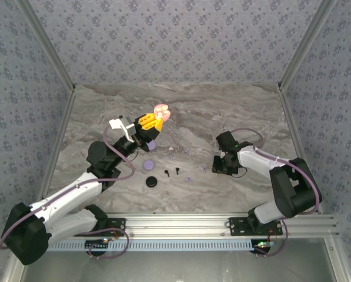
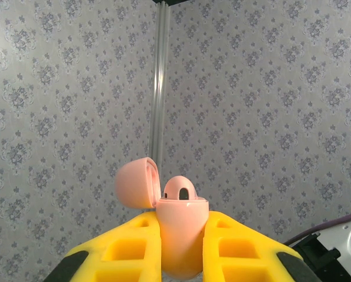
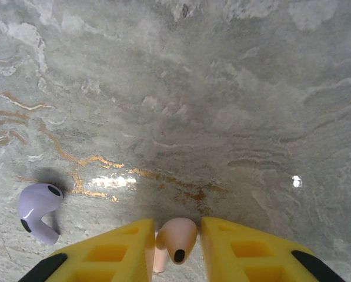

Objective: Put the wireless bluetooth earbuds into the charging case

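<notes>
My left gripper (image 2: 182, 220) is raised and shut on the pink charging case (image 2: 180, 241). The case's lid (image 2: 137, 183) is flipped open to the left, and one pink earbud (image 2: 180, 189) sits in it. From above, the case (image 1: 161, 111) hangs over the far middle of the table. My right gripper (image 3: 177, 228) is down at the marble tabletop, its yellow fingers part open on either side of a pale pink earbud (image 3: 178, 238). A lilac earbud (image 3: 39, 210) lies loose to its left. Two black earbuds (image 1: 166, 173) lie near the table's middle.
A lilac disc (image 1: 148, 165), a black disc (image 1: 151, 181) and another lilac disc (image 1: 152, 144) lie under and near the left arm. More small buds (image 1: 190, 178) are scattered between the arms. Patterned walls enclose the table on three sides.
</notes>
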Robot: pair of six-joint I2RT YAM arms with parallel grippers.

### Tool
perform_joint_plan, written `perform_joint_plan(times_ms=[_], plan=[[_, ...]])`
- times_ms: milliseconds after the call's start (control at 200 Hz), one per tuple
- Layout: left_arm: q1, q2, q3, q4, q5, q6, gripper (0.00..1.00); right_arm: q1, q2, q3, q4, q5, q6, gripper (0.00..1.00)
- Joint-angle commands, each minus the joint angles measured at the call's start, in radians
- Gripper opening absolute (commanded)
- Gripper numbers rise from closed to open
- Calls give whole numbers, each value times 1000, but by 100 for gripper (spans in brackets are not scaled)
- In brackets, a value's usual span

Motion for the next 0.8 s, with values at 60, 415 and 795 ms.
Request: perform_joint_plan(times_ms=[60,415,795], plan=[[-6,-29,26,13,9,13,0,9,41,-10,27,16,-11,27],[-5,-30,28,-12,11,21,0,8,33,-1,20,29,-50,26],[-6,-36,29,-22,10,26,0,8,31,44,-32,78,-69,32]])
